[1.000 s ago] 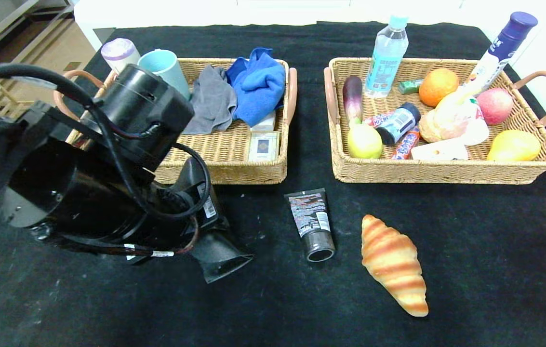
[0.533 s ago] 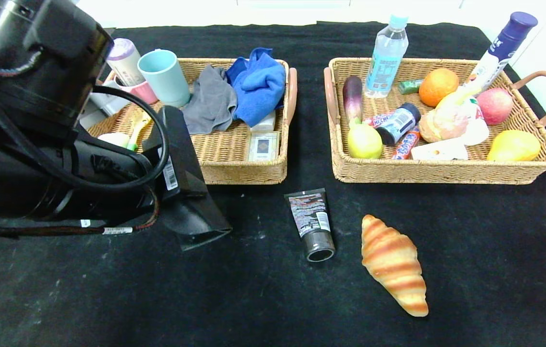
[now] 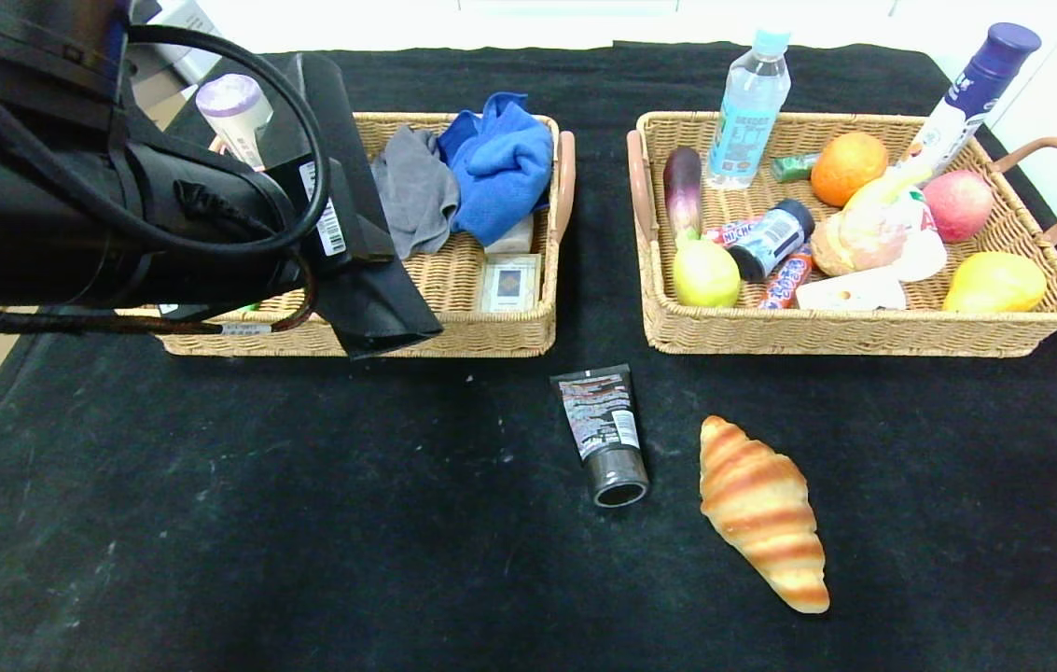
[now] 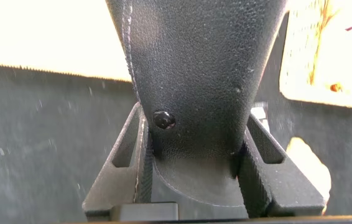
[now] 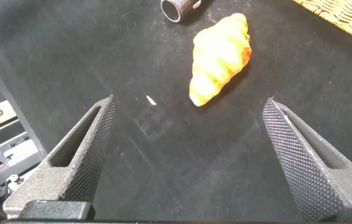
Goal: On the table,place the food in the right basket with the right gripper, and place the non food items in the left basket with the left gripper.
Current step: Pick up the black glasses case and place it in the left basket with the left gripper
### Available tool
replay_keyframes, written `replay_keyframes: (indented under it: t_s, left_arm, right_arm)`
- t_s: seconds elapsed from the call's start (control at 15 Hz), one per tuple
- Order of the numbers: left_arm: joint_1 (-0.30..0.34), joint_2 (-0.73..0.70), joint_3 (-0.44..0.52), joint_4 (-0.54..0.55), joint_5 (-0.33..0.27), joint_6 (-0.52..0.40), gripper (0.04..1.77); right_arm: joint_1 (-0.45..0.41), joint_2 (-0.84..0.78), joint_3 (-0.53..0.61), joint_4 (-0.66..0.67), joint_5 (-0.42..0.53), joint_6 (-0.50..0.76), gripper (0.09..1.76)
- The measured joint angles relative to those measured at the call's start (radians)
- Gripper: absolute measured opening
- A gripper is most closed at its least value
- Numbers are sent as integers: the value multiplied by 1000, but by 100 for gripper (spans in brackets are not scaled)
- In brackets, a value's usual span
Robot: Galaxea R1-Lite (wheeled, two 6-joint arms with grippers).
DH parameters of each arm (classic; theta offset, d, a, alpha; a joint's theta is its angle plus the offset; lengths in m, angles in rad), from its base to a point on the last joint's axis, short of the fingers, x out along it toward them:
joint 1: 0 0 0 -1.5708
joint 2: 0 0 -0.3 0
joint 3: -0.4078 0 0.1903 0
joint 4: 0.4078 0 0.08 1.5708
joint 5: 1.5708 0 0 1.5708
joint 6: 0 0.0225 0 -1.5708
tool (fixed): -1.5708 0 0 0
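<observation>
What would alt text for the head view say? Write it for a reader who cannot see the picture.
The left gripper holds a black glasses case above the front edge of the left basket of cloths and cups. On the black table in front lie a black squeeze tube and a striped croissant; the right basket holds fruit, snacks and bottles.
</observation>
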Motion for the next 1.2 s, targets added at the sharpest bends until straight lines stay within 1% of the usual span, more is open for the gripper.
replay_keyframes:
  t_s: [0.4, 0.6, 0.73, 0.87, 1.0, 1.2]
  left_arm:
    - [47, 79, -120, -6, 16, 93, 81]
    - [65, 123, -176, -35, 32, 127, 81]
    - [87, 164, -215, -70, 40, 161, 81]
    - [110, 206, -241, -129, 58, 200, 81]
    - [127, 248, -255, -188, 70, 241, 81]
    - [144, 295, -266, -230, 102, 279, 80]
  right_arm:
    - [0, -13, -3, 0, 0, 1, 171]
    - [0, -17, -3, 0, 0, 1, 171]
    - [0, -20, -4, 0, 0, 1, 171]
    - [0, -21, -7, -1, -1, 3, 171]
    - [-4, -21, -11, 0, -1, 5, 171]
    - [-11, -20, -20, -2, -2, 10, 171]
